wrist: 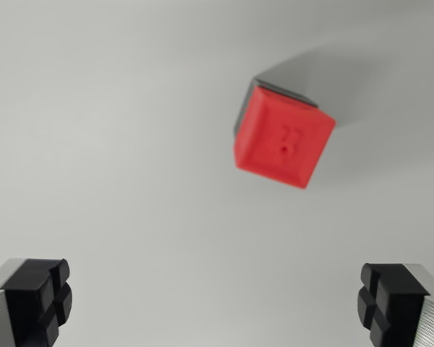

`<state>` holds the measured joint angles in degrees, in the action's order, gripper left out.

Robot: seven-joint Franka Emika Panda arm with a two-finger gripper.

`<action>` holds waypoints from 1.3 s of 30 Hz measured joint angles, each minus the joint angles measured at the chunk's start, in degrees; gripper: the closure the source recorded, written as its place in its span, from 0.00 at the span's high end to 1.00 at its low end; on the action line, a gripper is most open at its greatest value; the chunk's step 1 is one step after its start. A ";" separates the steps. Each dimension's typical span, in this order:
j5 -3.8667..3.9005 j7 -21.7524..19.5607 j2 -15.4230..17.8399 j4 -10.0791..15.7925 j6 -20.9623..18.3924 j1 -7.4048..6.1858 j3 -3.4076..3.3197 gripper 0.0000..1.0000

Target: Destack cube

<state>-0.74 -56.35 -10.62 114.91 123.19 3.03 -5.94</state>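
Observation:
A red cube sits on top of a dark grey cube, of which only a thin edge shows behind and to the left of the red one. The stack stands on a plain light grey surface, right of centre in the wrist view. My gripper hovers above and short of the stack, its two black fingertips at the bottom corners of the view. The jaws stand wide apart with nothing between them. The picture is slightly blurred.
The light grey surface fills the whole view. A soft shadow falls from the stack toward the upper right.

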 joint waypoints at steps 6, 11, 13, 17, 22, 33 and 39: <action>-0.50 -3.18 -0.89 1.85 3.28 0.27 -0.95 1.00; -1.13 -6.34 -2.07 3.51 6.60 0.61 -1.91 1.00; -1.42 -7.56 -2.55 4.09 7.89 0.76 -2.26 1.00; -2.02 -9.76 -3.53 5.07 10.25 1.02 -2.91 1.00; -2.56 -10.88 -5.14 5.85 12.88 1.32 -3.33 1.00; -3.99 -10.40 -10.35 6.61 18.67 1.36 -2.97 1.00; -4.69 -9.91 -12.79 6.65 21.15 1.46 -2.77 1.00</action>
<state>-5.43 -66.26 -23.41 121.57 144.34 4.48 -8.70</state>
